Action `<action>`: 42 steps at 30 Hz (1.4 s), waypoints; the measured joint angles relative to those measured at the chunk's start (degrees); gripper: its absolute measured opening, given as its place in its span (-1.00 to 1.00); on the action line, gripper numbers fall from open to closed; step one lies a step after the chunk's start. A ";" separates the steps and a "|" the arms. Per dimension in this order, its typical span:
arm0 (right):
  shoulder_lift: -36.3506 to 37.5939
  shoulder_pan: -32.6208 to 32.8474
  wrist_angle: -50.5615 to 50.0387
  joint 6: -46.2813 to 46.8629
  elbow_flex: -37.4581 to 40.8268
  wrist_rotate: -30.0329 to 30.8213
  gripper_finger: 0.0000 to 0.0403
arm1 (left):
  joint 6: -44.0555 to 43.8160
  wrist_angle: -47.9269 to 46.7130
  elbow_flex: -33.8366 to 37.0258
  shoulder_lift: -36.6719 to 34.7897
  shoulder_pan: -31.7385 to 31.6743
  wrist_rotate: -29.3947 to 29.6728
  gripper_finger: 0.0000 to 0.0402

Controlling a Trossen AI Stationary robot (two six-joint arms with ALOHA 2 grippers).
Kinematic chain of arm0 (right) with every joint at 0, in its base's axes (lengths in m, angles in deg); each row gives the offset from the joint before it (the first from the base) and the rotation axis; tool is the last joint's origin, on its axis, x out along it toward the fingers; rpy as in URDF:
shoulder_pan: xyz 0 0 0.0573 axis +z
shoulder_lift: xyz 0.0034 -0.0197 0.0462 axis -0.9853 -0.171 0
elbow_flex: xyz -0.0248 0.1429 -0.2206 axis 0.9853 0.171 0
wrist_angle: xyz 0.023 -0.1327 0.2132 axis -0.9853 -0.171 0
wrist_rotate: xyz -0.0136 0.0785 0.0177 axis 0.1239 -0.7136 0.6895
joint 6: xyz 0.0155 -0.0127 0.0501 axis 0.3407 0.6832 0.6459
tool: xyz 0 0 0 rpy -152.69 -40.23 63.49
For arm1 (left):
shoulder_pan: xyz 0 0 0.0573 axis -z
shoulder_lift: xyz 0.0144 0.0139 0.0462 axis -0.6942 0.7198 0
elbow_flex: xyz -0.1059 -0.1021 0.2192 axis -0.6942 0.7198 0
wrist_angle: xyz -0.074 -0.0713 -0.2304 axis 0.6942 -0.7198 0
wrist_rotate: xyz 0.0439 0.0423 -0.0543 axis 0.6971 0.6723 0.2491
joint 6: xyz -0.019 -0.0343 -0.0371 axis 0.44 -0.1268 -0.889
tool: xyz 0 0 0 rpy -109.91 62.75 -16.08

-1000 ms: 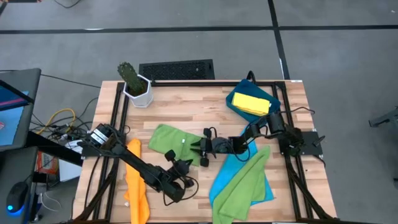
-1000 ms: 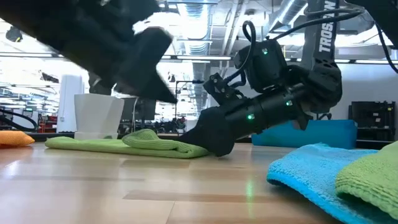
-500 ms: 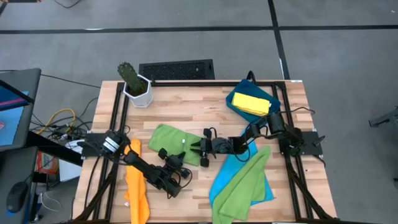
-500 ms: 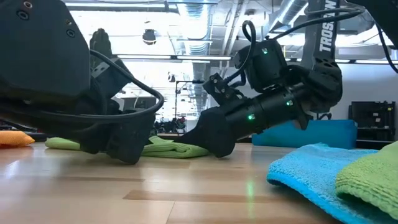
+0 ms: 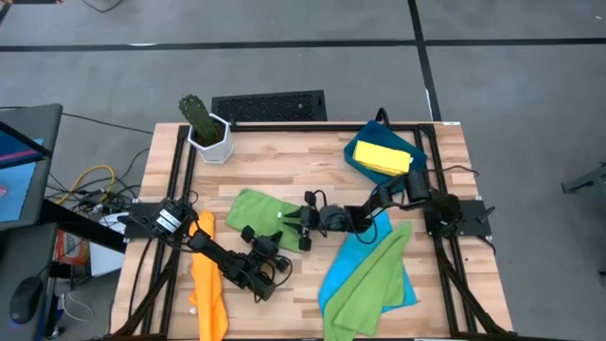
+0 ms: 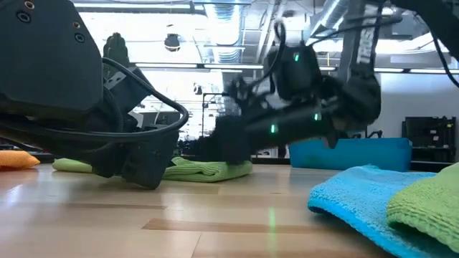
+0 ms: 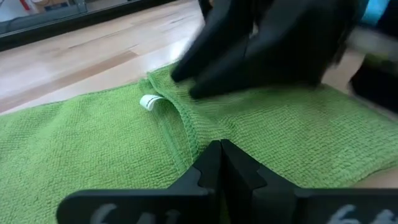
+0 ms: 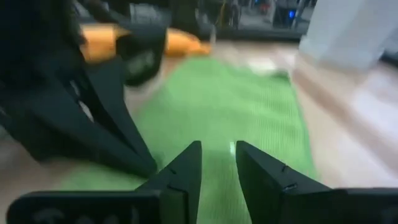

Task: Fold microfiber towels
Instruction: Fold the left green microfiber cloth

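While both arms reach toward the middle of the table (image 5: 284, 166), a lime green towel (image 5: 254, 210) lies there partly folded, spread flat on the wood between them. The left claw (image 5: 248, 237) sits low at this towel's near edge with its fingers pressed fully together, holding nothing; its wrist view shows the closed tips just above the green cloth, near a small white tag (image 7: 149, 101). The right claw (image 5: 305, 227) is at the towel's right edge, its fingers (image 8: 184, 167) a little apart; in its wrist view they seem to straddle the green cloth, though whether they truly grip it cannot be told. A second lime green towel (image 5: 365, 279) lies crumpled over a bright blue towel (image 5: 405, 287) at the near right part of the table. An orange towel (image 5: 206, 289) lies in a long strip along the near left side. A yellow towel (image 5: 386, 156) rests folded in the dark-blue tray (image 5: 357, 156) at the far right. A potted cactus (image 5: 203, 126) stands at the far left corner.
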 joint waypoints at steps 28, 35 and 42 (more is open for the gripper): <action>9.67 0.19 1.10 -1.07 8.15 2.29 -0.38 | 19.00 -12.30 0.01 -14.18 0.74 -1.73 -1.00; 0.88 -1.00 5.73 1.74 8.12 2.08 -0.38 | 12.39 -12.45 3.36 -15.39 0.61 -0.49 -1.00; 1.38 -0.76 7.39 2.61 9.09 1.97 -0.38 | 1.69 -12.78 8.84 -15.39 -0.02 -2.18 -1.00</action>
